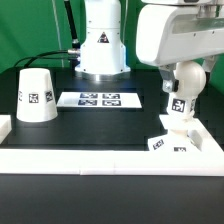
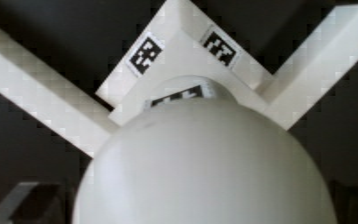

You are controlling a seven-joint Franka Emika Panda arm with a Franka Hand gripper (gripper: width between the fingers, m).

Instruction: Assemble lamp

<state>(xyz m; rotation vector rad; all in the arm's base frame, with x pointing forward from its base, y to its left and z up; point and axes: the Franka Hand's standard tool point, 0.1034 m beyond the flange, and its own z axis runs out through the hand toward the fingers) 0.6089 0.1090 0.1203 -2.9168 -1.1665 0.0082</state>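
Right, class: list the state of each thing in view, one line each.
White truncated-cone lampshade: upright, narrow end up, standing alone.
White round bulb: over the base, beneath the gripper.
White blocky tagged base: on the table, tags showing.
Gripper: down at the bulb; grip unclear.

A black bench [image 1: 95,125] fills most of the exterior view. Around it runs a low white rim [image 1: 100,155], a broad band across the bench short of the near edge, with a short raised piece at the exterior view's left, about nine o'clock. The marker board [image 1: 100,99] lies flat near the middle of the bench, slightly toward twelve o'clock, a thin white strip carrying several black-and-white square tags in a two-by-two grid. Behind, at about eleven o'clock, dark cables [image 1: 68,25] hang against a green backdrop.
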